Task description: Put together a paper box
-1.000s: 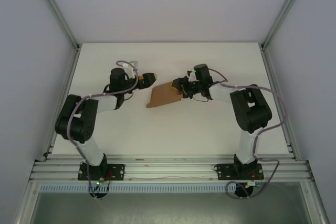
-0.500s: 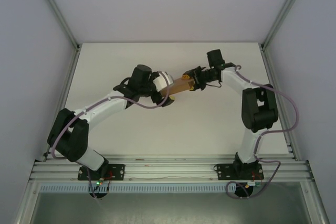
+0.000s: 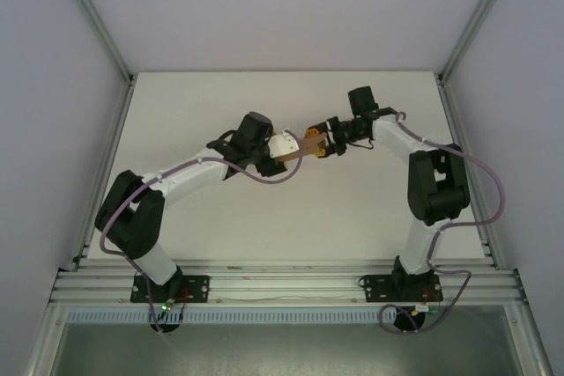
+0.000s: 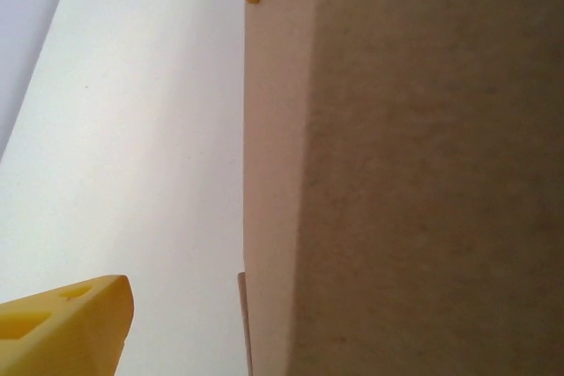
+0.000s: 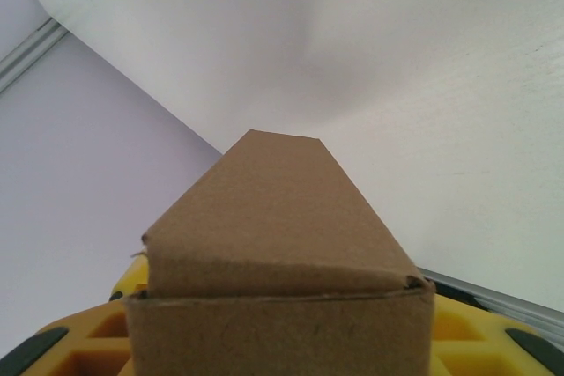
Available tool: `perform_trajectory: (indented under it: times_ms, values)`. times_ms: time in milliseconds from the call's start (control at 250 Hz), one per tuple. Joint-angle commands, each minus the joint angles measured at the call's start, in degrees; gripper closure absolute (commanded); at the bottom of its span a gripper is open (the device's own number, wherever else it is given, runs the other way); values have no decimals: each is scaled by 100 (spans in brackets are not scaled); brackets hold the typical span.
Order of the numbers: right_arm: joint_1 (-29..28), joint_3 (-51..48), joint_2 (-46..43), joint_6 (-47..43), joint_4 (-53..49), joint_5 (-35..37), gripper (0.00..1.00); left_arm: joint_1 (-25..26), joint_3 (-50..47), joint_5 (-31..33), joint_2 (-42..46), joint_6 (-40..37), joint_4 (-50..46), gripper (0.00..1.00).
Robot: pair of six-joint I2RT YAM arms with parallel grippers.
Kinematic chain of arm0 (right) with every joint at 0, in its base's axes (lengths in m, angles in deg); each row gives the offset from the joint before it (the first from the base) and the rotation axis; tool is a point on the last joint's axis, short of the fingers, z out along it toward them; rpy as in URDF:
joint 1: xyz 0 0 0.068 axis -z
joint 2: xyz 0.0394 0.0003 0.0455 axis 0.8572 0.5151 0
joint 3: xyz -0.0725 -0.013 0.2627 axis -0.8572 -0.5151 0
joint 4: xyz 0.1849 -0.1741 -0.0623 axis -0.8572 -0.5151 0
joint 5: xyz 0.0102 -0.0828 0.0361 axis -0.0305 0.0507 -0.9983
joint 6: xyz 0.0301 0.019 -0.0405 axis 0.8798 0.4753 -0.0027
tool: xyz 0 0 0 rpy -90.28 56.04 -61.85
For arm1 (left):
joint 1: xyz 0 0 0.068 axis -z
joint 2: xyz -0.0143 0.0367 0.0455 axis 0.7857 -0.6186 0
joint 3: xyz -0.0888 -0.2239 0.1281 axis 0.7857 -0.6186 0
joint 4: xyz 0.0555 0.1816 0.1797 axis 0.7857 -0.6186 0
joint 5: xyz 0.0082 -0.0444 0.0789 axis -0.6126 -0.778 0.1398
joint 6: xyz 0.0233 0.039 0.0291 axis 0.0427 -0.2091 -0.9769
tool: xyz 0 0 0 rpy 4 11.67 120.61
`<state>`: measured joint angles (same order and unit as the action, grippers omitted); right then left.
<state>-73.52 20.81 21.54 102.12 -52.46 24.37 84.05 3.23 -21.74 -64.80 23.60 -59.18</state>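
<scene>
The paper box [image 3: 310,140] is a small brown cardboard box held off the table at mid-centre. My right gripper [image 3: 331,138] is shut on its right end. In the right wrist view, the yellow fingers [image 5: 84,341] flank the box [image 5: 278,217], whose tapered flap points away from the camera. My left gripper [image 3: 294,148] reaches in from the left to the box's other end. In the left wrist view its yellow fingertips [image 4: 62,328] stand wide apart, with the cardboard wall [image 4: 423,173] very close and one fingertip at its edge. I see no grip by the left gripper [image 4: 150,151].
The white table [image 3: 264,209] is walled by white panels with aluminium rails [image 3: 113,143] at left and right. The left arm stretches diagonally across the table's left half. The right arm folds along the right side.
The right gripper has lifted the box from the table and carried it up and right. The left arm has moved a short way across to the box's left end.
</scene>
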Motion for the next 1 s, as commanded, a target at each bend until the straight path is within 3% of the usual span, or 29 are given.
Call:
perform_trajectory:
  times_ms: [0, 180, 304, 352, 372, 384, 480, 640, 724, 771, 891, 995]
  values:
    - [-7, -121, -309, 31, -126, -340, 53, 26, -46, 348, 186, -93, 425, 23]
    - [-7, -200, -410, -5, 18, -311, 46, 25, 18, 217, 209, -223, 259, 45]
    - [2, -205, -516, -168, 18, -124, 41, 25, 137, 103, 223, -226, 61, 54]
    - [24, -200, -566, -329, -86, 86, 19, 25, 173, 42, 232, -296, -73, 55]
    - [43, -207, -602, -439, -135, 211, 3, 25, 205, 26, 229, -314, -144, 55]
    - [49, -208, -635, -518, -176, 295, 0, 25, 217, 33, 230, -325, -185, 55]
    - [231, -276, -931, -1282, -444, 1106, 0, 26, 358, 126, 175, -394, -640, 58]
    - [573, -512, -1741, -2970, -618, 3262, 0, 18, 702, -16, -44, -669, -1773, 59]
    - [591, -913, -2349, -4016, -50, 4214, 0, 16, 1030, -268, -279, -1005, -2669, 58]
    - [607, -1329, -2755, -4134, 491, 4721, 0, 20, 1228, -339, -459, -1159, -3090, 58]
    - [723, -2483, -3715, -4824, 2145, 4757, 0, -2, 1842, -509, -979, -1232, -3989, 58]
    - [717, -3188, -4276, -6014, 3084, 3654, 0, -10, 2122, -559, -1312, -1222, -4313, 57]
